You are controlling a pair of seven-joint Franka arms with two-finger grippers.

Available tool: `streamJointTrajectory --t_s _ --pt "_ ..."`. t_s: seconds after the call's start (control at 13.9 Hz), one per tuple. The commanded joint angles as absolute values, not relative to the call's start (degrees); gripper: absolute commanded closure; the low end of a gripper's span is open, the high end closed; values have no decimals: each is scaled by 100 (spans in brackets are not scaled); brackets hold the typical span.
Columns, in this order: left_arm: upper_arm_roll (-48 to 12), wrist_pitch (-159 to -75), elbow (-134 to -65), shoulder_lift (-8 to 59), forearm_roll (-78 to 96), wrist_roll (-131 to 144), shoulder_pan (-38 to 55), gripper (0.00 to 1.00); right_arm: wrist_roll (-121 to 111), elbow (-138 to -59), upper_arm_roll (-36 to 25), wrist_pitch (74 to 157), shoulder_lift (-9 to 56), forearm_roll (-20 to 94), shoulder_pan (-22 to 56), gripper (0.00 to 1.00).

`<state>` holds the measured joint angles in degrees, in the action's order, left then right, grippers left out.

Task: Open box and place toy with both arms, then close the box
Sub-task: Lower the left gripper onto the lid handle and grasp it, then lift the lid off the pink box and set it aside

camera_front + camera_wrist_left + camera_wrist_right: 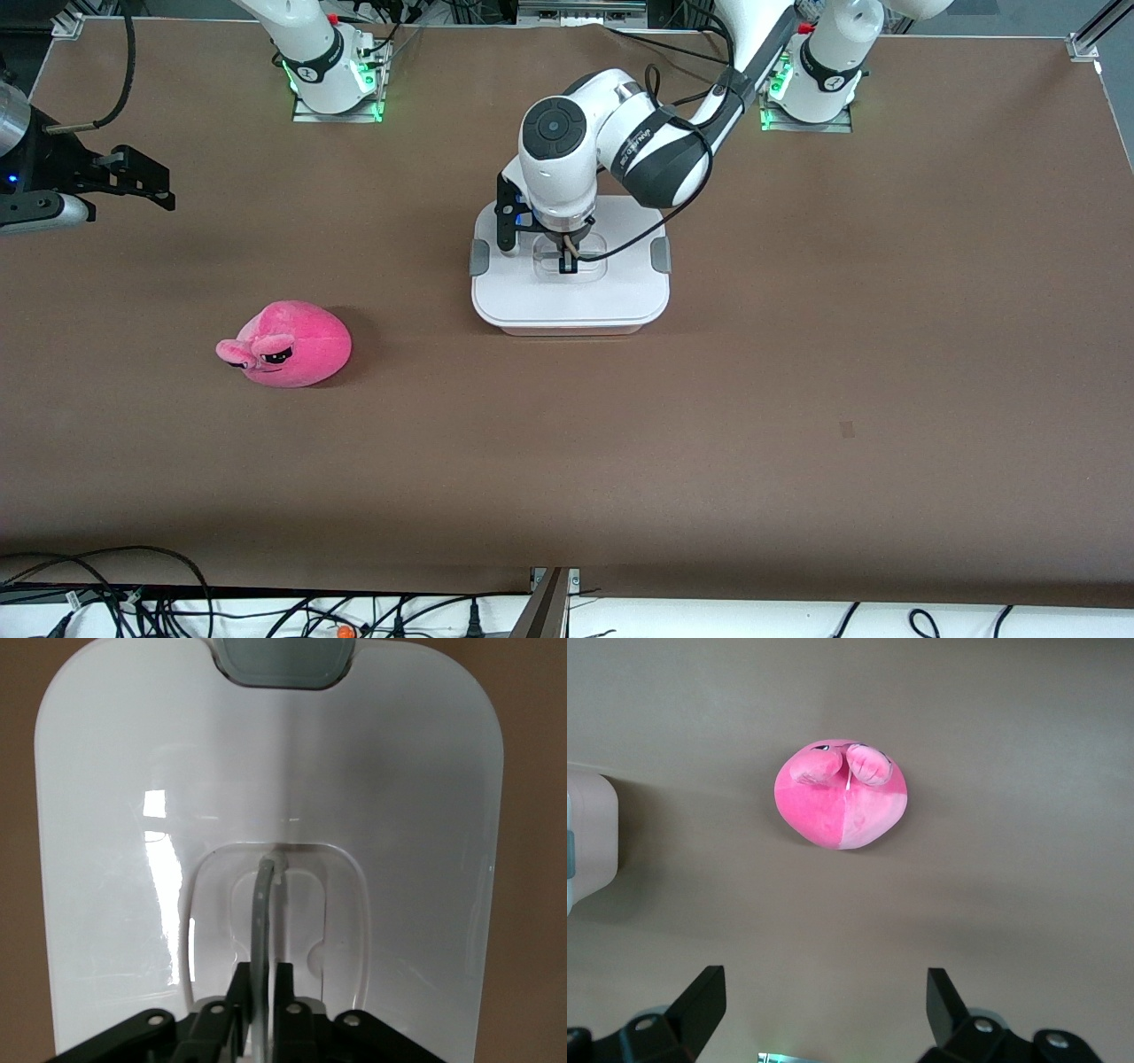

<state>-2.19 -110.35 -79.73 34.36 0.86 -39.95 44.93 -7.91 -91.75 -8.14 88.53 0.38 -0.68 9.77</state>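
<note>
The box (pixel 567 301) stands mid-table with its white lid on and grey clips at both ends. My left gripper (pixel 568 260) is down on the middle of the lid. In the left wrist view the gripper (pixel 263 992) is shut on the thin clear handle (pixel 263 904) in the lid's recess. The pink plush toy (pixel 288 344) lies on the table toward the right arm's end, nearer the front camera than the box. My right gripper (pixel 155 182) hangs open and empty over the table at that end. In the right wrist view the gripper (pixel 824 1001) is well apart from the toy (pixel 842 796).
The arm bases (pixel 337 89) (pixel 811 93) stand along the table's back edge. Cables (pixel 133 602) lie off the table's front edge. A corner of the box (pixel 589 842) shows in the right wrist view. A grey clip (pixel 283 660) shows in the left wrist view.
</note>
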Motion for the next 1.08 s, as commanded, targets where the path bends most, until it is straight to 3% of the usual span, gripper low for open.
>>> streamJointTrajectory --t_s 0.0,0.5,1.0 --pt "-193 -10855 -8025 3270 105 -4096 4509 100 -896 -9044 -800 8833 97 -97 932 0" --pt "-176 -10284 -7989 2901 114 -4113 4404 100 -896 -9044 -800 8833 105 -88 923 0" --pt "-115 -8764 -7640 2004 44 -4716 2358 100 -896 -9044 -809 8833 105 -88 905 0"
